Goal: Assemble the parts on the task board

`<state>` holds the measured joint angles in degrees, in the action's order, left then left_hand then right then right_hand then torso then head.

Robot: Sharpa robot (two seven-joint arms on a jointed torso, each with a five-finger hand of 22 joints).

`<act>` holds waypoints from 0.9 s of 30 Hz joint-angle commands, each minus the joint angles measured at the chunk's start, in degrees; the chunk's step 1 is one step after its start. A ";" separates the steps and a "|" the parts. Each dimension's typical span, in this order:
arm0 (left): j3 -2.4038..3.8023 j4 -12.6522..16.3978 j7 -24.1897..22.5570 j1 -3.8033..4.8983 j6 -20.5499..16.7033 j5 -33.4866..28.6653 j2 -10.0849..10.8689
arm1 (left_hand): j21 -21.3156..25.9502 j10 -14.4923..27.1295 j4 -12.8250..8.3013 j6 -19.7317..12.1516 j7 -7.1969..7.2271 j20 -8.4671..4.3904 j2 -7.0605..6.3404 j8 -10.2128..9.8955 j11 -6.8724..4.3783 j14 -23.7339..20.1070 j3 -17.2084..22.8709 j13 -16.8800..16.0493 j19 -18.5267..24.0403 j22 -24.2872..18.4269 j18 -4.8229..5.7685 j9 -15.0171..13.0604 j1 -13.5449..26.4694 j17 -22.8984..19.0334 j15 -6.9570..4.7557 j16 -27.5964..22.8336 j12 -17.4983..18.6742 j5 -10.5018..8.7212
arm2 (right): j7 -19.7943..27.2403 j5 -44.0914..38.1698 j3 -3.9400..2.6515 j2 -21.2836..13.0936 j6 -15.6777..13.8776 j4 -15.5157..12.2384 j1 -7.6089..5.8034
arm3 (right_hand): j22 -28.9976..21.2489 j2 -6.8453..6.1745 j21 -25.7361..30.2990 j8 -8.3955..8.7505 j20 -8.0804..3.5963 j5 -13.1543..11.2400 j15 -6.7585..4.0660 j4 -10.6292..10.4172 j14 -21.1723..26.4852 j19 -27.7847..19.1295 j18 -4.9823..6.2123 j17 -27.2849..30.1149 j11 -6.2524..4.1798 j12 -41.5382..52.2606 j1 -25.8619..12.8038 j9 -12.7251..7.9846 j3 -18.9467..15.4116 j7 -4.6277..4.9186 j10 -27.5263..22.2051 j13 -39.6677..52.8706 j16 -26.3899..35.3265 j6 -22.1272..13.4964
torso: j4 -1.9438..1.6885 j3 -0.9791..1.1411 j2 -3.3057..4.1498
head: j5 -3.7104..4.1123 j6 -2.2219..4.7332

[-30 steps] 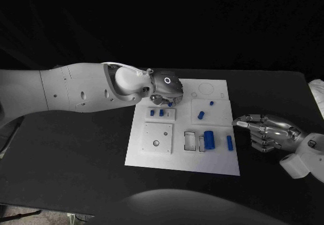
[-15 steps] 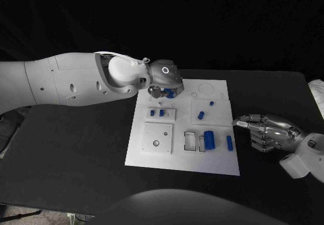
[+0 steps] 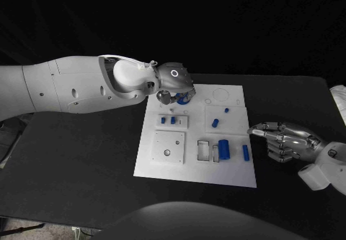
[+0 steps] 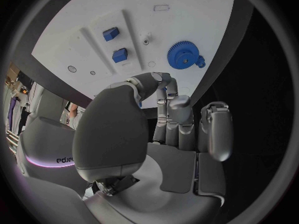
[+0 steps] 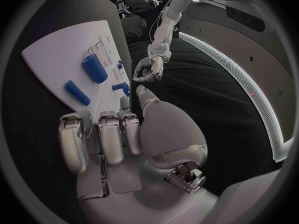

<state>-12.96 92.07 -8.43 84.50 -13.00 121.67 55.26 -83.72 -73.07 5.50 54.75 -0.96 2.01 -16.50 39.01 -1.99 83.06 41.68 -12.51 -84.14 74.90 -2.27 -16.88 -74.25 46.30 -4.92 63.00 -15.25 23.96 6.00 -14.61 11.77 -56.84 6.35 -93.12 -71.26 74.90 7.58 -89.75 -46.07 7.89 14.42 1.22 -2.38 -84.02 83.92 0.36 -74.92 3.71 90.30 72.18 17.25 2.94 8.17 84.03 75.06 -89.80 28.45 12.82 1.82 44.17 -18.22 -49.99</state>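
The white task board (image 3: 234, 172) lies mid-table. My left hand (image 3: 175, 90) hovers over its far left corner, fingers nearly closed and holding nothing. A blue gear (image 4: 184, 57) lies flat on the board just beyond the fingertips (image 4: 165, 79), apart from them; in the head view the gear (image 3: 184, 99) peeks out beside the hand. Two small blue pieces (image 3: 167, 120) stand in a block nearer me, also seen as blue pieces (image 4: 116, 45). My right hand (image 3: 288, 141) rests off the board's right edge with fingers curled in, empty.
On the board's right half lie a blue peg (image 3: 215, 122), a thick blue cylinder (image 3: 223, 149) and a thin blue cylinder (image 3: 245, 152). A square plate with a hole (image 3: 168, 147) and two slots (image 3: 203, 148) sit near the front. Black table surrounds the board.
My left hand has risen and drawn back toward the board's far left corner, leaving the blue gear on the board. The right hand has stayed put.
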 commanded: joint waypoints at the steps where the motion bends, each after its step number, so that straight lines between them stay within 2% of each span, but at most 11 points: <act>1: 0.00 -0.05 2.14 0.09 0.20 -2.61 -0.01 | -0.28 -1.32 -0.16 0.65 0.03 -0.50 -0.05 0.14 -0.09 0.53 -0.79 -0.71 -3.34 13.32 0.92 -13.90 -1.30 0.54 -0.16 0.23 -0.33 -0.52 | -0.21 -0.26 0.02 0.12 1.37 0.02 0.06 | 15.10 0.17 -0.25 0.29 -0.38 0.02 -0.21 0.23 -5.98 6.08 -0.36 -15.08 0.00 -0.30 0.56 -0.07 0.02 -0.01 5.97 14.94 -0.20 0.32 | 0.04 -0.01 0.01 | -0.15 -0.01; 3: -0.02 -0.25 2.62 0.08 0.15 -3.14 -0.06 | -0.33 -1.71 -0.29 0.48 0.14 -0.59 0.07 0.05 -0.19 0.78 -1.40 -1.36 -3.36 13.34 0.93 -13.67 -1.64 1.32 -0.24 0.62 -0.71 -1.87 | -0.31 -0.26 0.02 0.17 1.40 0.07 0.06 | 15.10 0.17 -0.25 0.29 -0.38 0.02 -0.21 0.23 -5.98 6.08 -0.36 -15.08 0.00 -0.30 0.56 -0.07 0.02 -0.01 5.97 14.94 -0.20 0.32 | 0.03 -0.01 -0.03 | -0.18 -0.01; 5: -0.05 -0.47 3.06 0.06 0.02 -3.66 -0.14 | -0.41 -1.71 -0.20 0.41 0.18 -0.68 0.13 -0.04 -0.27 1.09 -1.96 -2.46 -3.39 13.37 0.95 -13.46 -1.79 2.62 -0.34 1.36 -1.60 -2.31 | -0.40 -0.26 0.02 0.21 1.43 0.11 0.07 | 15.10 0.17 -0.25 0.29 -0.38 0.02 -0.21 0.23 -5.98 6.08 -0.36 -15.08 0.00 -0.30 0.56 -0.07 0.02 -0.01 5.97 14.94 -0.20 0.32 | 0.01 0.00 -0.03 | -0.12 -0.01; 7: -0.07 -0.62 3.42 0.04 -0.12 -4.15 -0.20 | -0.46 0.38 0.13 0.44 0.21 -0.88 0.32 -0.15 -0.32 1.62 -2.58 -6.43 -3.39 13.38 0.97 -13.09 -2.18 5.77 -0.45 3.18 -4.94 -2.22 | -0.52 -0.26 0.02 0.26 1.48 0.15 0.10 | 15.10 0.17 -0.25 0.29 -0.38 0.02 -0.21 0.23 -5.98 6.08 -0.36 -15.08 0.00 -0.30 0.56 -0.07 0.02 -0.01 5.97 14.94 -0.20 0.32 | 0.02 0.00 0.01 | -0.14 -0.01; 10: -0.09 -0.76 3.83 0.01 -0.44 -4.65 -0.28 | -0.23 3.75 0.72 0.45 0.20 -0.89 0.37 -0.16 -0.44 1.68 -2.59 -12.71 -3.28 13.32 0.93 -12.82 -2.55 7.29 -0.58 3.78 -10.45 -2.29 | -0.74 -0.26 0.02 0.34 1.57 0.22 0.15 | 15.10 0.19 -0.25 0.30 -0.38 0.03 -0.22 0.25 -5.98 6.08 -0.36 -15.08 0.00 -0.30 0.59 -0.09 0.03 -0.01 5.97 14.94 -0.20 0.33 | 0.07 -0.02 -0.03 | -0.21 -0.01; 12: -0.10 -0.86 4.01 -0.03 -0.85 -4.85 -0.36 | -0.03 5.10 0.98 0.12 0.35 -0.90 0.34 -0.25 -0.52 1.61 -2.50 -14.02 -3.19 13.26 0.88 -12.75 -2.54 7.14 -0.49 3.52 -11.34 -2.61 | -0.84 -0.26 0.02 0.38 1.60 0.26 0.19 | 15.10 0.19 -0.25 0.30 -0.38 0.03 -0.22 0.25 -5.98 6.08 -0.36 -15.08 0.00 -0.30 0.59 -0.09 0.03 -0.01 5.97 14.94 -0.20 0.33 | 0.05 -0.02 -0.05 | -0.16 -0.01; 16: -0.12 -0.92 4.56 -0.12 -1.51 -5.03 -0.44 | 0.22 9.23 1.81 -0.76 0.70 -0.80 1.40 -0.12 -0.77 1.45 -1.98 -12.59 -3.09 13.19 0.83 -13.00 -2.49 6.52 -0.41 2.77 -8.20 -3.07 | -0.98 -0.26 0.02 0.42 1.65 0.30 0.28 | 15.10 0.19 -0.25 0.30 -0.38 0.03 -0.22 0.25 -5.98 6.08 -0.36 -15.08 0.00 -0.30 0.59 -0.09 0.03 -0.01 5.97 14.94 -0.20 0.33 | 0.05 0.00 -0.03 | -0.15 -0.01; 19: -0.13 -0.96 5.22 -0.23 -2.05 -5.12 -0.51 | 0.28 8.13 2.24 -2.52 0.66 -0.80 1.99 1.73 -0.50 1.47 -1.64 -8.07 -3.08 13.18 0.82 -15.05 -2.63 6.53 -0.44 2.32 -3.05 -2.64 | -1.10 -0.26 0.02 0.51 1.71 0.39 0.38 | 15.10 0.19 -0.25 0.30 -0.38 0.03 -0.22 0.25 -5.98 6.08 -0.36 -15.08 0.00 -0.30 0.59 -0.09 0.03 -0.01 5.97 14.94 -0.20 0.33 | 0.06 -0.01 -0.03 | -0.19 -0.01; 20: -0.13 -0.94 5.71 -0.31 -2.31 -5.16 -0.53 | 0.20 6.74 1.89 -2.96 0.62 -0.75 1.71 2.60 -0.34 1.51 -1.52 -6.21 -3.13 13.21 0.85 -15.94 -3.00 6.70 -0.52 2.23 -1.26 -1.28 | -1.16 -0.26 0.02 0.54 1.74 0.41 0.44 | 15.10 0.21 -0.25 0.32 -0.38 0.04 -0.22 0.26 -5.98 6.08 -0.36 -15.08 0.00 -0.30 0.62 -0.11 0.04 -0.01 5.97 14.94 -0.20 0.32 | 0.06 0.00 -0.04 | -0.18 -0.01; 24: -0.16 -0.91 7.02 -0.63 -3.19 -5.48 -0.46 | -0.07 4.29 1.21 -2.51 0.38 -0.98 1.19 3.23 -0.46 1.60 -1.88 -5.41 -3.25 13.29 0.88 -16.46 -3.46 7.20 -0.67 2.37 -0.92 0.55 | -1.28 -0.26 0.02 0.58 1.82 0.45 0.58 | 15.10 0.21 -0.25 0.32 -0.38 0.04 -0.22 0.26 -5.98 6.08 -0.36 -15.08 0.00 -0.30 0.62 -0.11 0.04 -0.01 5.97 14.94 -0.20 0.32 | 0.07 0.02 0.00 | -0.18 -0.01; 27: -0.17 -0.86 7.98 -0.94 -4.31 -5.55 -0.24 | -0.32 2.63 0.82 -1.97 0.16 -1.04 0.88 3.08 -0.27 1.67 -2.54 -5.94 -3.35 13.36 0.94 -16.25 -3.71 7.51 -0.70 2.49 -1.80 0.33 | -1.28 -0.26 0.02 0.56 1.80 0.49 0.64 | 15.10 0.21 -0.25 0.32 -0.38 0.04 -0.22 0.26 -5.98 6.08 -0.36 -15.08 0.00 -0.30 0.62 -0.11 0.04 -0.01 5.97 14.94 -0.20 0.32 | 0.06 0.01 -0.05 | -0.17 -0.01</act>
<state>-13.14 91.09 -2.86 83.67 -15.01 116.85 54.98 -83.66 -69.78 6.59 52.11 -0.41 1.30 -15.36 42.17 -2.30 83.88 39.18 -17.93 -84.04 74.92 -2.27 -33.38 -77.48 53.70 -5.33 65.48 -16.39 24.52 4.86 -14.61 11.78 -56.31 6.86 -92.63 -70.71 74.94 7.75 -89.75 -46.07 7.89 14.42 1.22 -2.38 -84.02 83.92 0.36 -74.91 3.71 90.20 72.35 17.19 2.94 8.17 84.03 75.10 -89.80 28.45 12.88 1.82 44.14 -18.40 -49.99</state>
